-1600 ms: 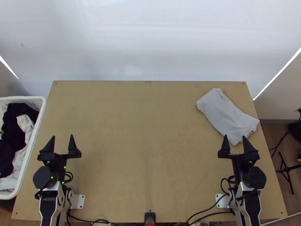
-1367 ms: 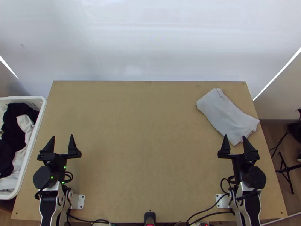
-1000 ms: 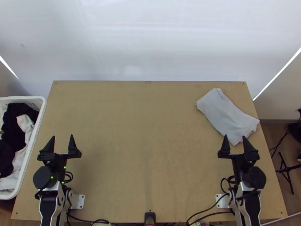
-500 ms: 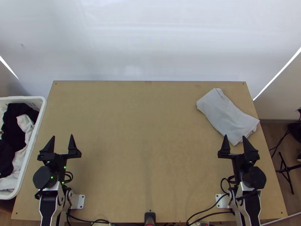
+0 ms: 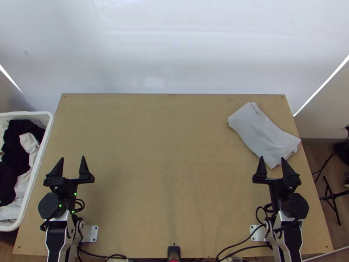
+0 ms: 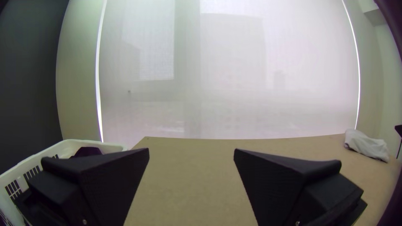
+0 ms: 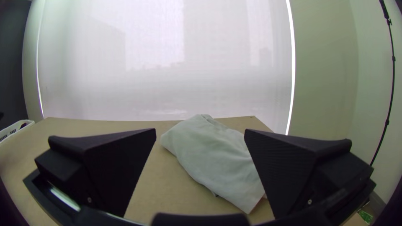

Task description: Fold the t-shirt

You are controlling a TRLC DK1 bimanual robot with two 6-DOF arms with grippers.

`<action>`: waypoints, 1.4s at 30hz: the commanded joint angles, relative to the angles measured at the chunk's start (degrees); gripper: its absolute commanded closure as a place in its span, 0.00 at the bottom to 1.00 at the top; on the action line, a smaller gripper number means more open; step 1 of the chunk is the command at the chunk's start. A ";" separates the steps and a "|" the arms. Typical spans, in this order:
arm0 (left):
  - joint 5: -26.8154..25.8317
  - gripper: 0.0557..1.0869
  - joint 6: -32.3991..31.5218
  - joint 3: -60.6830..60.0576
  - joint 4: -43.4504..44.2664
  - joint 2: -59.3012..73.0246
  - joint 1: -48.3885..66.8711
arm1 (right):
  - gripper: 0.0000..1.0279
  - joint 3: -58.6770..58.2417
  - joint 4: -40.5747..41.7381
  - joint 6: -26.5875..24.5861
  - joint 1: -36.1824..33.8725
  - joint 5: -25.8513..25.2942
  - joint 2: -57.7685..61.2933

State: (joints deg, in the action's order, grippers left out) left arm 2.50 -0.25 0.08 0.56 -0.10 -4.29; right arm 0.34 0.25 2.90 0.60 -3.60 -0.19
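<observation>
t-shirt [image 5: 261, 133]: pale grey, gathered into a compact, roughly oblong folded bundle, lying flat at the far right of the table [image 5: 165, 144]. the long axis runs diagonally, from a far-left end near the back edge to a near-right end at the table's right edge. the short ends face far-left and near-right. the far end shows a raised fold; layered edges show at the near-right end. the near corner points toward the right arm, close to its fingertips in the top view.

right gripper [image 5: 272, 157]: fingers apart, nothing clamped between them; located over the near-right part of the table.

left gripper [image 5: 72, 156]: fingers apart, nothing clamped; located over the near-left part, well apart from the t-shirt.

basket [image 5: 48, 131]: white, beside the table's left edge, containing dark and white cloth.
</observation>
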 commanded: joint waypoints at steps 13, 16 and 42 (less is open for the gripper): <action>1.45 0.05 6.58 20.49 0.06 5.20 -10.56 | 0.04 0.01 0.01 0.00 0.01 -0.01 0.01; 5.14 0.05 4.91 32.27 -3.99 15.74 -10.82 | 0.04 0.01 0.01 0.00 0.01 -0.01 0.01; 9.10 0.05 2.18 93.09 -37.47 104.69 -34.20 | 0.04 0.01 0.01 0.00 0.01 -0.01 0.01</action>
State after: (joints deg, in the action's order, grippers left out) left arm 14.92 -3.55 80.99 -36.42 84.16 -34.94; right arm 0.34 0.25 2.90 0.60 -3.60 -0.19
